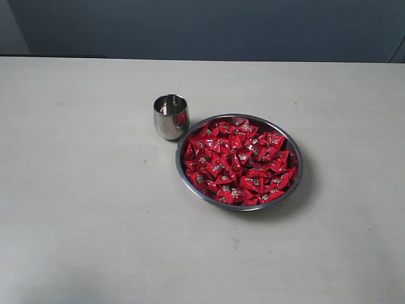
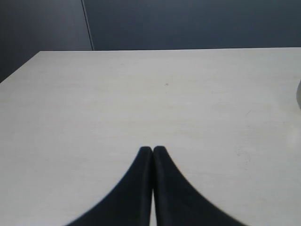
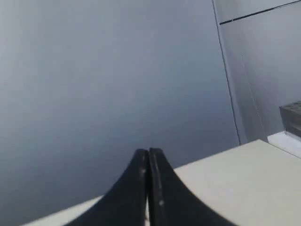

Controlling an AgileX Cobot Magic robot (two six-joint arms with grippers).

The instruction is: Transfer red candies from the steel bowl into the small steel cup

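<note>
The steel bowl [image 1: 295, 151] sits near the middle of the table, heaped with red candies [image 1: 239, 161] in shiny wrappers. Touching its far left rim stands the small steel cup [image 1: 171, 116], upright; I see no candy inside it. Neither arm shows in the exterior view. My left gripper [image 2: 152, 149] is shut, its black fingers pressed together above bare tabletop, with nothing held. A blurred sliver at that view's edge may be the cup. My right gripper [image 3: 149, 151] is shut too, empty, pointing over a table edge toward a grey wall.
The pale table [image 1: 82, 190] stretches wide on all sides of the bowl and cup. A dark grey wall [image 1: 202, 25] runs behind its far edge. A dark object on a white ledge [image 3: 291, 123] shows past the table in the right wrist view.
</note>
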